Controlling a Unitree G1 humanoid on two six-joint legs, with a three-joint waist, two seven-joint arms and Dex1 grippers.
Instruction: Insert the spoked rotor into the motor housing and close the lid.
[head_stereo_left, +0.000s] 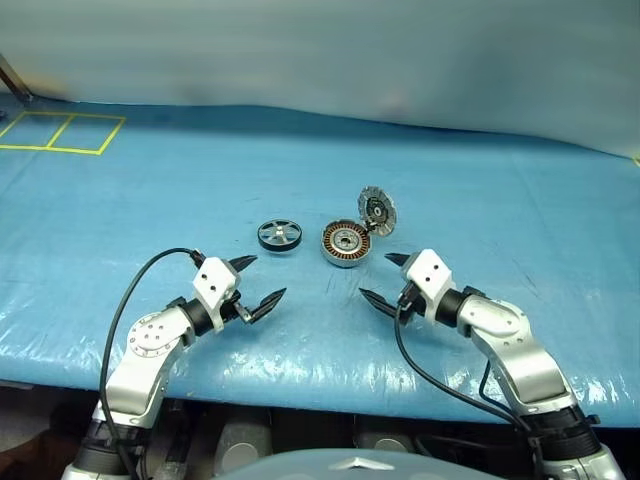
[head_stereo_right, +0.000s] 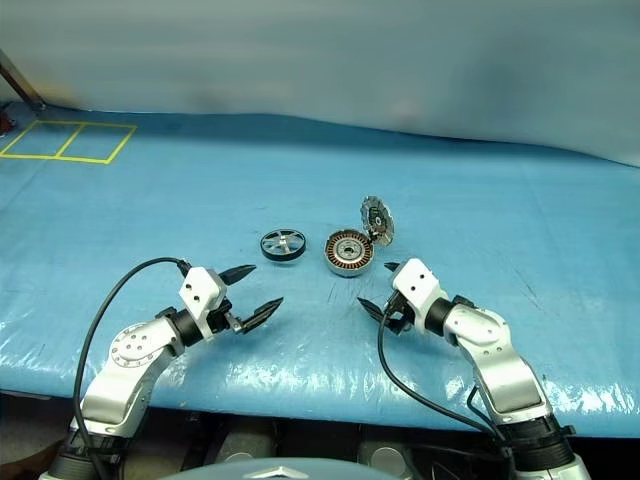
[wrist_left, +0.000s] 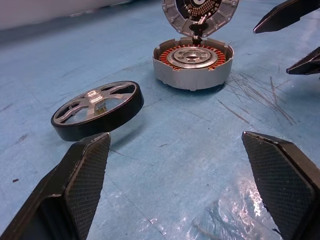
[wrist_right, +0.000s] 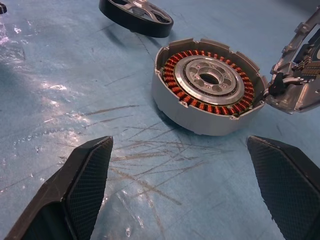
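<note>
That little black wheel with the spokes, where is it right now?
The spoked rotor lies flat on the blue table, just left of the open motor housing and beyond the left gripper, apart from both.

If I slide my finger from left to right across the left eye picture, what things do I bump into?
Left gripper → rotor → housing → right gripper. The lid stands open on the housing's far right rim, so its place against the right gripper is unclear.
</note>
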